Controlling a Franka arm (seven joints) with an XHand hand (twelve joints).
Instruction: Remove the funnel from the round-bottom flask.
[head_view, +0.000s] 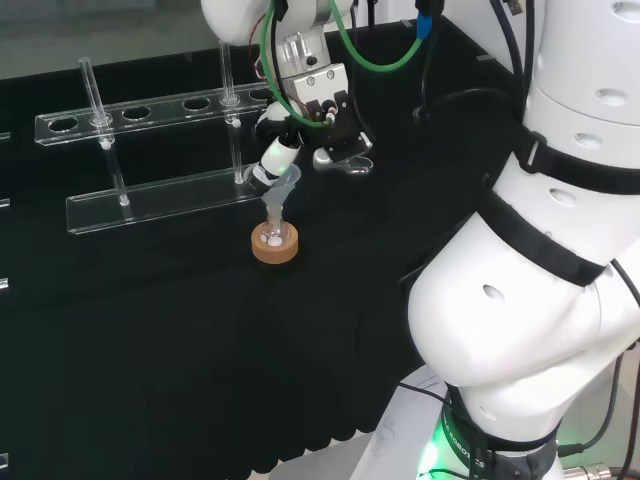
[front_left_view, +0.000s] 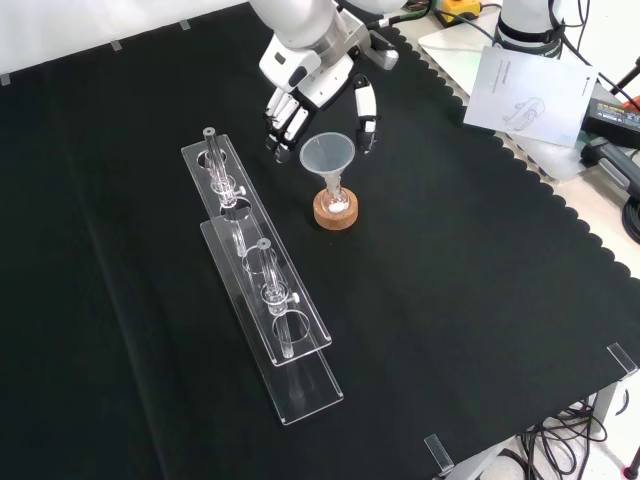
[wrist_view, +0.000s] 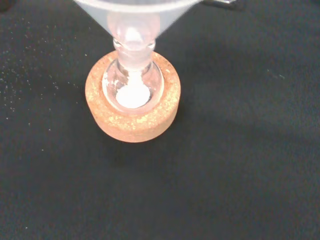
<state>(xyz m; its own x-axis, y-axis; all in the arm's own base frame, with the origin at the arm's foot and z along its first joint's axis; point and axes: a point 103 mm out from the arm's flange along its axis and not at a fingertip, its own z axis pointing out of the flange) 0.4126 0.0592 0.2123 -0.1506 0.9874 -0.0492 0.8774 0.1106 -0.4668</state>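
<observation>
The robot hand (front_left_view: 318, 95) hangs just behind the funnel in the front view, with its fingers (front_left_view: 284, 122) spread and pointing down on the funnel's left and its thumb (front_left_view: 367, 118) on the funnel's right. It is open and holds nothing yet. I cannot tell if any fingertip touches the funnel's rim.

Going left to right in the front view, first comes the clear rack (front_left_view: 262, 290) lying long on the black counter (front_left_view: 480, 300). Next is the funnel (front_left_view: 327, 157), standing upright with its thin stem down in the neck of the round-bottom flask (front_left_view: 334, 201). The flask sits in a cork ring (front_left_view: 335, 213). In the wrist view a bit of white stuff lies at the bottom of the flask.

The funnel looks light, thin and smooth, so it could slip. The flask is small and looks like glass, so it could tip or break. The best place to hold looks like the wide rim of the funnel, then lift straight up
</observation>
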